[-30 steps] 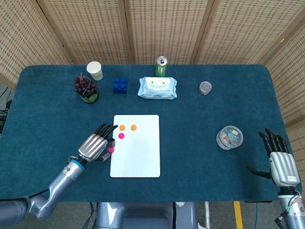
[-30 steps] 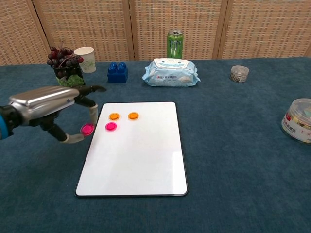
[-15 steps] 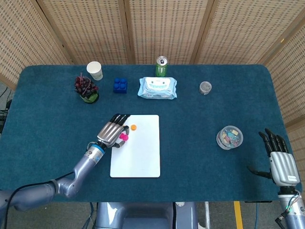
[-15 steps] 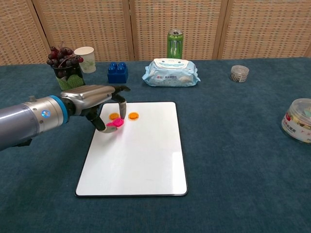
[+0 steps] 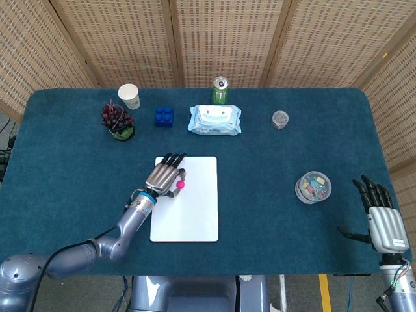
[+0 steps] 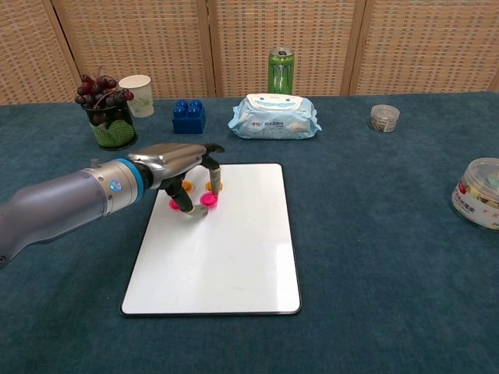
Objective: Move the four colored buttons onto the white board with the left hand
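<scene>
While pinched between fingertips (image 6: 212, 181) of the left hand (image 6: 178, 165), pink button (image 6: 208, 199) carried low over the upper left part of the white board (image 6: 226, 257), at or just above its surface; contact not discernible. Second pink button (image 6: 174, 205) partly hidden beside the thumb, on the board; two orange buttons (image 6: 212, 186) glimpsed behind the fingers, also on the board. Left hand palm-down, fingers curved downward, forearm reaching in from the lower left across the blue tablecloth (image 5: 273, 169). Right hand (image 5: 380, 218) resting at the table's lower right corner, fingers spread and extended, holding nothing. Along the far edge: paper cup (image 5: 129, 95), grapes (image 5: 116, 119), blue block (image 5: 164, 116), wipes pack (image 5: 215, 119), green can (image 5: 220, 90), small jar (image 5: 280, 119); clear tub (image 5: 313, 187) near the right hand.
</scene>
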`<state>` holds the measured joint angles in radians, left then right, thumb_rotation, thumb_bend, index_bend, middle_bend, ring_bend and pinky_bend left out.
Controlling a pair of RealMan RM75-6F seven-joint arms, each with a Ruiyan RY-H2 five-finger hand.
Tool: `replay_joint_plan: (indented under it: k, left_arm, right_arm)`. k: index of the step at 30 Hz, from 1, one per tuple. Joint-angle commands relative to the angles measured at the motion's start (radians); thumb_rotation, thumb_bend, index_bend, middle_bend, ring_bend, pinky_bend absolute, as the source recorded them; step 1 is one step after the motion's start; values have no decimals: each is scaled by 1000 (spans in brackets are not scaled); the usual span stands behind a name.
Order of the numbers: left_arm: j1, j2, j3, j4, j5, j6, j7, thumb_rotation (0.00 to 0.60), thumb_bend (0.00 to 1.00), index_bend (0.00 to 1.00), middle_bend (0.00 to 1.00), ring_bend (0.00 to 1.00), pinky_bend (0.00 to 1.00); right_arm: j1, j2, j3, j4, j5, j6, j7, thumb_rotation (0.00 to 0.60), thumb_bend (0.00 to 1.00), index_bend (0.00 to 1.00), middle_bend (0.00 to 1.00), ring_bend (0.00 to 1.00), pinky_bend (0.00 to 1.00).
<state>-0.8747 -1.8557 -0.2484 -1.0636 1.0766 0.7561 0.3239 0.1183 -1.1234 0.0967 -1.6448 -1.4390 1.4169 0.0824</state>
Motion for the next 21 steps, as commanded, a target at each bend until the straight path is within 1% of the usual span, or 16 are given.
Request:
replay_joint_plan:
  k: [1, 17, 18, 21]
  left_arm:
    - [-7, -8, 0, 12, -8, -4, -1, 600, 344, 571, 0, 0, 0]
    - [-15, -23, 19, 35, -1, 2, -27, 600, 338, 569, 0, 0, 0]
    - [-15, -24, 19, 36, -1, 3, -29, 600, 337, 562, 0, 0, 0]
    - [-15, -24, 23, 35, 5, 6, -31, 600, 328, 496, 0, 0, 0]
  right_arm:
    - [0, 1, 0, 0, 1, -2, 1, 600, 131, 10, 0, 0, 0]
    - [0, 2, 1, -2, 4, -3, 7, 600, 131, 10, 0, 0, 0]
    - [0, 2, 1, -2, 4, -3, 7, 600, 129, 10, 0, 0, 0]
    - [0, 2, 1, -3, 4, -3, 7, 600, 129, 10, 0, 0, 0]
